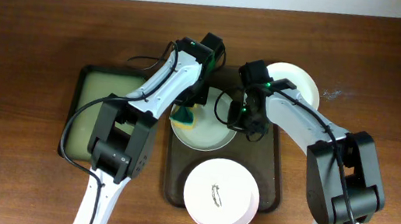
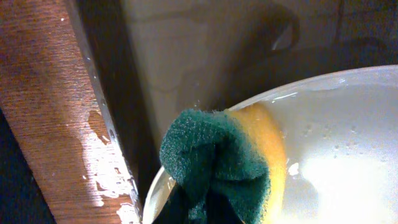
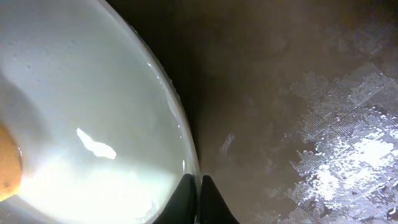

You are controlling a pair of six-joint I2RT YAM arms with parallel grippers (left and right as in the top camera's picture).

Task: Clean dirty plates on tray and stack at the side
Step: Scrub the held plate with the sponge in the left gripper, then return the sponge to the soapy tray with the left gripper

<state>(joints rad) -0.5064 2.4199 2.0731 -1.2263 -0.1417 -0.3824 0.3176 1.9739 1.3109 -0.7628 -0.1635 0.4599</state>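
Observation:
On the dark tray (image 1: 272, 186) lie two white plates. The far plate (image 1: 209, 133) is under both grippers. My left gripper (image 1: 185, 112) is shut on a green and yellow sponge (image 2: 230, 162) pressed on that plate's left part (image 2: 336, 143). My right gripper (image 1: 249, 128) is shut on that plate's right rim (image 3: 186, 163). The near plate (image 1: 220, 195) has a small dark smear in its centre. A third plain white plate (image 1: 299, 83) lies on the table at the tray's far right.
A smaller black-rimmed tray (image 1: 97, 90) with a yellowish inside lies left of the dark tray. Wet patches shine on the wood (image 2: 102, 165) and on the tray floor (image 3: 348, 155).

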